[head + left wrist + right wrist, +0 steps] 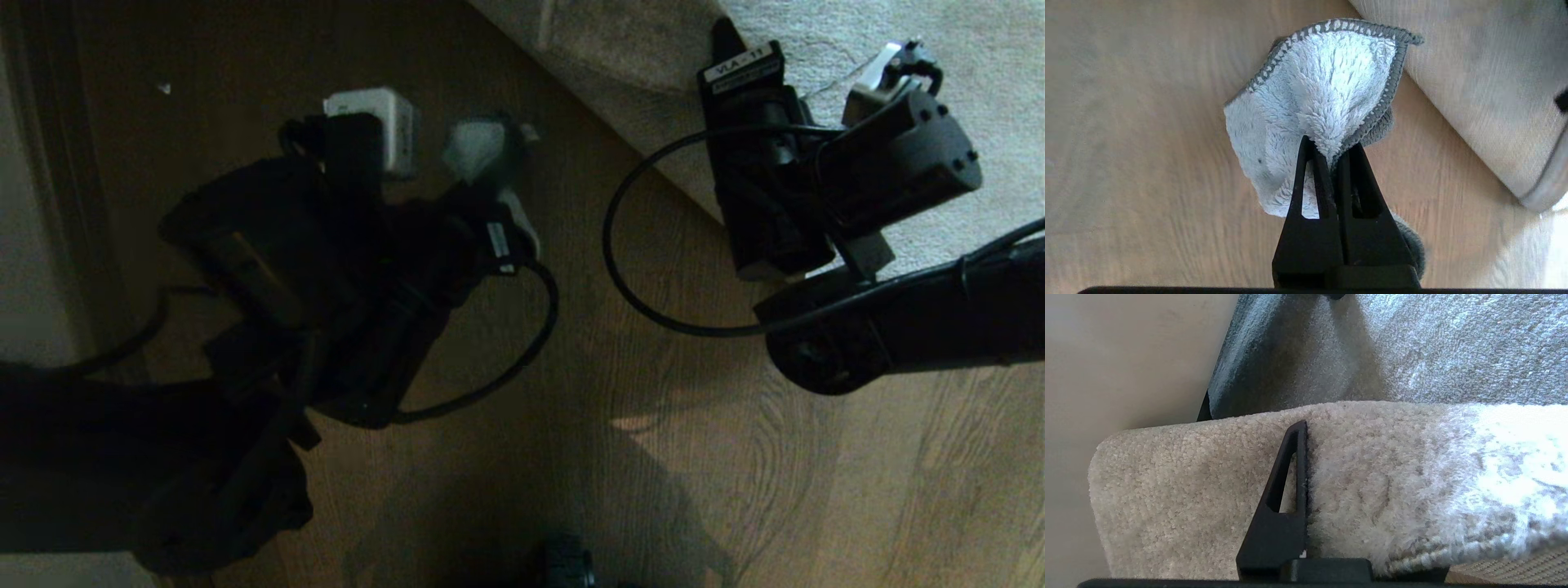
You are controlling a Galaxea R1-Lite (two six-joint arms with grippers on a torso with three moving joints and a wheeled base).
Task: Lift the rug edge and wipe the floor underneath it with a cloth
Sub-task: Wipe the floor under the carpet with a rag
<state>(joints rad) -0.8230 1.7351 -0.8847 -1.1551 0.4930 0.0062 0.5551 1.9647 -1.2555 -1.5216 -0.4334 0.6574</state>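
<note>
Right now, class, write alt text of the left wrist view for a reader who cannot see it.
The left gripper is shut on a small fluffy pale grey cloth with darker stitched edging, holding it over the brown wood-grain floor. The raised rug edge, pale grey-beige, crosses one corner beyond the cloth.

Left claw [490, 175] grips small pale grey cloth [473, 149] over brown wood-grain plank floor [718, 457]; right claw [739, 61] on pale grey-beige plush rug edge [629, 106].

- A white label [737, 64] on the black housing of the right arm's wrist, over the rug, read "VLA - 11".
- Smaller print beneath it was illegible.
</note>
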